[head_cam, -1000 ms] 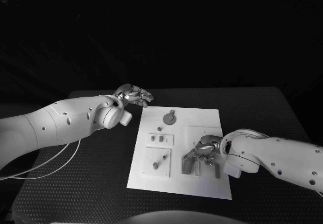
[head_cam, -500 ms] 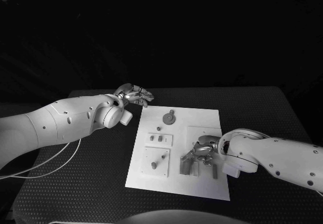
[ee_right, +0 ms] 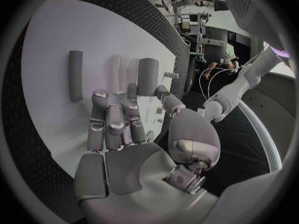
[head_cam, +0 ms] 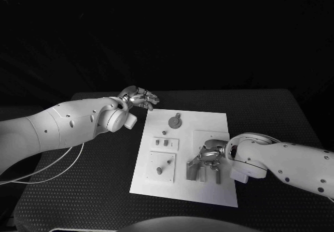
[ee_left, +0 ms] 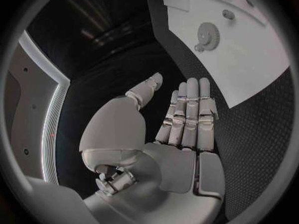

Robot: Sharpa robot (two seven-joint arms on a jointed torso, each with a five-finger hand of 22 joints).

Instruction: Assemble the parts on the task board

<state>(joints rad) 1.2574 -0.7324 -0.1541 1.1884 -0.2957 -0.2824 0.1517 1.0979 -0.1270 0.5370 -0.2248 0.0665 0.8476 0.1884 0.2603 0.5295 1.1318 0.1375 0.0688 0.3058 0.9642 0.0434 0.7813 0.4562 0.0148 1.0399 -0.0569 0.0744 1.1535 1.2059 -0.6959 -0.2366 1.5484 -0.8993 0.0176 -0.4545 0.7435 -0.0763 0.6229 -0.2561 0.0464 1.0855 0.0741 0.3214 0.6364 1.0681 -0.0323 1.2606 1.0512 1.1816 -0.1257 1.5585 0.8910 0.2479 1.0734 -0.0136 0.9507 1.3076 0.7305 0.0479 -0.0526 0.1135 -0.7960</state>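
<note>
Working the near-right block of the task board: right hand hovers fingers-down over the upright grey parts, thumb and index finger pinching a grey block. Left hand idles off the board's far-left corner, released. Board sits mid-surface, white, flat.

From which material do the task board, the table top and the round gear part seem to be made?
Task board: probably plastic, though painted metal is possible; a white, smooth, matte, flat plate.
Table: the top looks like a black rubber or foam mat, because a fine dotted texture covers it.
Gear part: grey, with small teeth around the rim; moulded or printed plastic seems likely, metal is not excluded.
</note>
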